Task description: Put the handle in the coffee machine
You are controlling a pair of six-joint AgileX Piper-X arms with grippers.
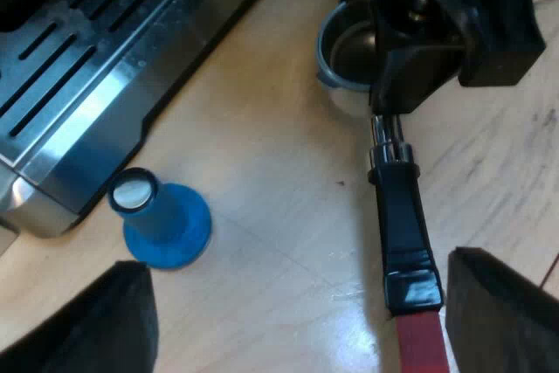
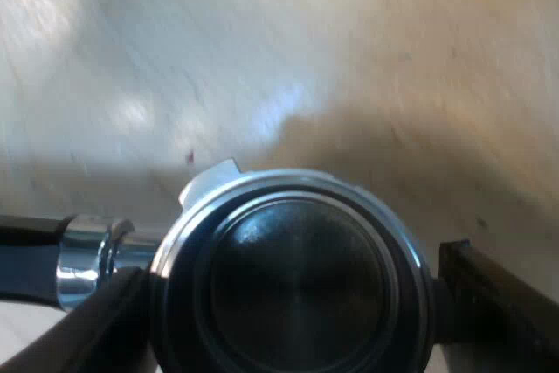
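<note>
The portafilter (image 1: pixel 402 216) lies on the counter (image 1: pixel 262 128) near the espresso machine (image 1: pixel 79 76). My right claw (image 2: pixel 288 259) grasps its basket, 2 fingers against the rim. My left claw (image 1: pixel 297 268) hangs released over its black handle, the blue tamper (image 1: pixel 162 220) standing nearby.

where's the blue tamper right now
In the left wrist view the blue tamper stands on the wooden table by the espresso machine's base corner, apart from the metal holder.
</note>
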